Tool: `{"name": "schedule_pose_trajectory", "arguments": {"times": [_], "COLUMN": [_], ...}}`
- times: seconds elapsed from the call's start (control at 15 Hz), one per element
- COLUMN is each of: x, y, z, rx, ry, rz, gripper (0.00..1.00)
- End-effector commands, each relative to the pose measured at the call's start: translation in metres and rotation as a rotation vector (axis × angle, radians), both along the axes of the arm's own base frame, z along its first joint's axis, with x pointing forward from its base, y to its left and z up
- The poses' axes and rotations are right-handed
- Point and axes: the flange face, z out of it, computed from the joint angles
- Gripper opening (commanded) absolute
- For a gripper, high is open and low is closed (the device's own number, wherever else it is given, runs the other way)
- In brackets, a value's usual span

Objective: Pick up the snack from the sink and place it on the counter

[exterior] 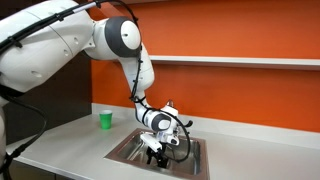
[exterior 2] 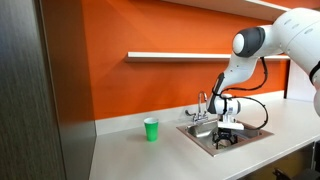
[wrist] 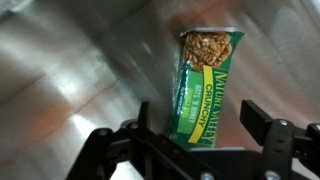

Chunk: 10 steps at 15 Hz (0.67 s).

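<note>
The snack (wrist: 206, 80) is a green granola bar packet that lies on the steel floor of the sink (wrist: 70, 70). In the wrist view my gripper (wrist: 200, 113) is open, with one finger on each side of the packet's near end and a gap between them and the wrapper. In both exterior views the gripper (exterior: 155, 150) (exterior 2: 226, 138) is down inside the sink (exterior: 122, 152) (exterior 2: 198, 134), and the snack is hidden there. The light grey counter (exterior: 70, 135) (exterior 2: 130, 152) surrounds the basin.
A bright green cup (exterior: 105, 119) (exterior 2: 151, 129) stands on the counter beside the sink. The chrome faucet (exterior: 171, 106) (exterior 2: 203, 102) rises behind the basin, close to my wrist. A white wall shelf (exterior 2: 180, 55) runs along the orange wall.
</note>
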Motion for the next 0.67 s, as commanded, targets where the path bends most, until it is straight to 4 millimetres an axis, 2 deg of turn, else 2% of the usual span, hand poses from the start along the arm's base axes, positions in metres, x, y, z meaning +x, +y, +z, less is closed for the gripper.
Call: {"name": "schedule_pose_trajectory", "arguments": {"times": [0.0,0.33,0.4,0.6], "x": [0.0047,0.0066,0.0069,0.0090], "y": [-0.0048,-0.0012,-0.0012,-0.0012], "z": [-0.0001,-0.0051,-0.0052,-0.0058], "rx": [0.006,0.034,0.039,0.040], "ry": [0.030,0.034,0.036,0.044], "rz": [-0.007,0.002,0.003,0.004], "gripper": [0.61,0.21,0.16,0.16]}}
